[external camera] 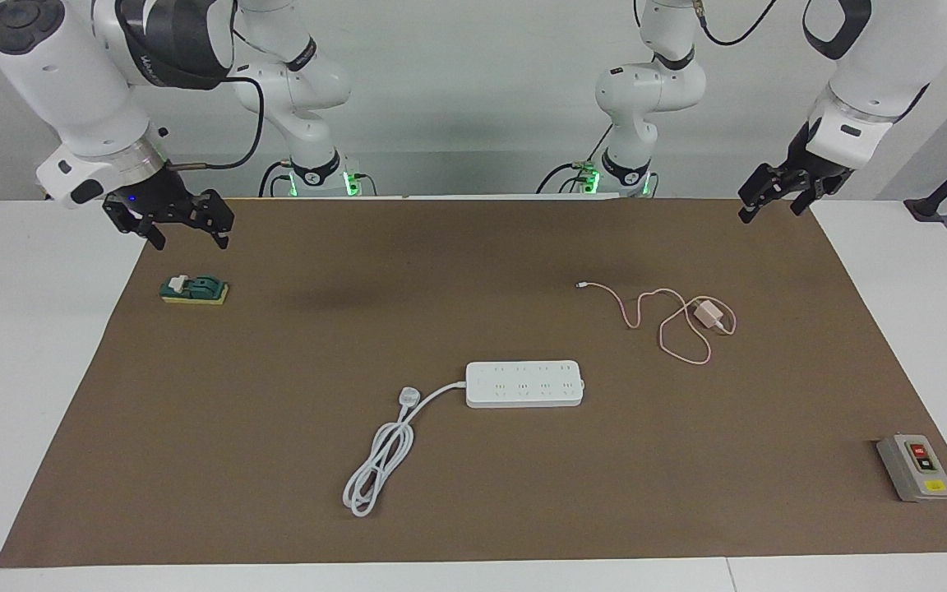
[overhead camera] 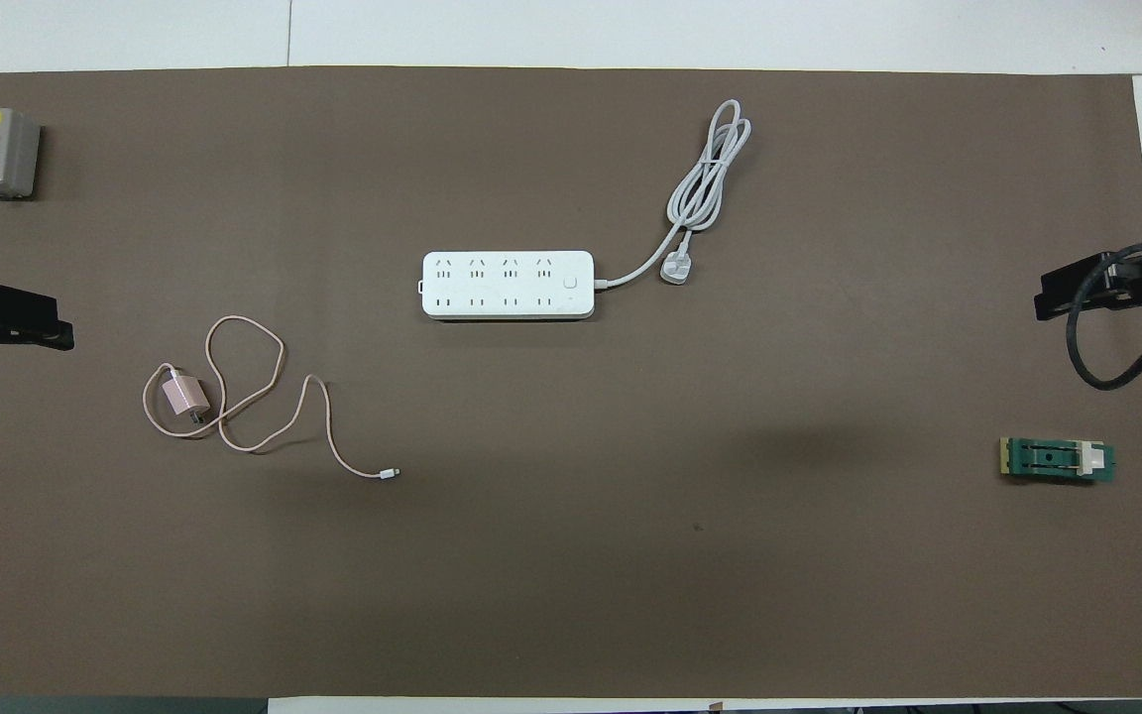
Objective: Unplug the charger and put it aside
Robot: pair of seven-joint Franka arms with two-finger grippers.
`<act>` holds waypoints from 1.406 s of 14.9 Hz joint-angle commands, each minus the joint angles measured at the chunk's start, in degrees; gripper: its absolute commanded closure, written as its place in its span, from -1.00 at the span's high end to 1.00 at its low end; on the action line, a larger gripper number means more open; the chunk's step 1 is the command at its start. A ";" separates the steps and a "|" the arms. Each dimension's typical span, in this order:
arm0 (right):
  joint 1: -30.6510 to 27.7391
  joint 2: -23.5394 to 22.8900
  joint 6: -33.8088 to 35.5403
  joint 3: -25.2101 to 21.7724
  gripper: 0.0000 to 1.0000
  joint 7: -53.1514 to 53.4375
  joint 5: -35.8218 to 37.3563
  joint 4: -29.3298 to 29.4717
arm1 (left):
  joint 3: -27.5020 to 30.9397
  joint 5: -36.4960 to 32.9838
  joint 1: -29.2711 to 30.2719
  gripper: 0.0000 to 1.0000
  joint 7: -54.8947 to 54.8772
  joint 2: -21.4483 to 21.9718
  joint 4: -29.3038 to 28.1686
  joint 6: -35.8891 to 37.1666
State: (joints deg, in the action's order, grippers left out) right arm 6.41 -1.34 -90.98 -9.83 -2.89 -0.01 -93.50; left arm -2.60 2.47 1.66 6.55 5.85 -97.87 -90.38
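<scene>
The charger (external camera: 708,313) already lay unplugged on the left arm's side of the power strip; both end effectors, left (external camera: 773,200) and right (external camera: 186,222), hung open, empty; nothing needed regrasping.

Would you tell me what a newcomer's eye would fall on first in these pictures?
First the white power strip mid-mat, its sockets bare. Then the pink charger, unplugged, lying in its looped cable nearer the robots, toward the left arm's end. The left gripper and right gripper hang open over the mat's ends.

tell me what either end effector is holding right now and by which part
Nothing is held. The left end effector and right end effector are both open and raised; the charger lies loose on the mat.
</scene>
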 commanded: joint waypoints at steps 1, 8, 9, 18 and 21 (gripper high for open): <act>-0.17 0.20 -0.96 0.43 1.00 -0.01 0.27 -0.89 | 0.49 -1.06 -1.22 1.00 -0.84 0.30 -0.83 -1.02; -0.87 1.17 2.12 0.16 1.00 -0.01 0.19 -0.98 | 0.31 -1.15 -1.22 1.00 -8.12 0.83 -1.89 -1.28; -0.87 1.17 2.12 0.16 1.00 -0.01 0.19 -0.98 | 0.31 -1.15 -1.22 1.00 -8.39 0.83 -1.89 -1.46; -0.78 1.17 2.12 0.16 1.00 -0.01 0.19 -0.98 | 0.40 -1.15 -2.19 1.00 -9.28 1.01 -1.89 0.38; -0.78 1.25 2.12 0.25 1.00 -0.01 0.19 -0.98 | 0.40 -1.15 -2.19 1.00 -8.05 1.18 -1.98 1.35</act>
State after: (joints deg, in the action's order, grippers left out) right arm 6.03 -1.21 -89.32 -9.91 -2.88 -0.01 -93.59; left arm -2.74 2.47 0.29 -1.96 5.84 -98.64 -89.86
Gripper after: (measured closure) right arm 0.000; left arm 0.000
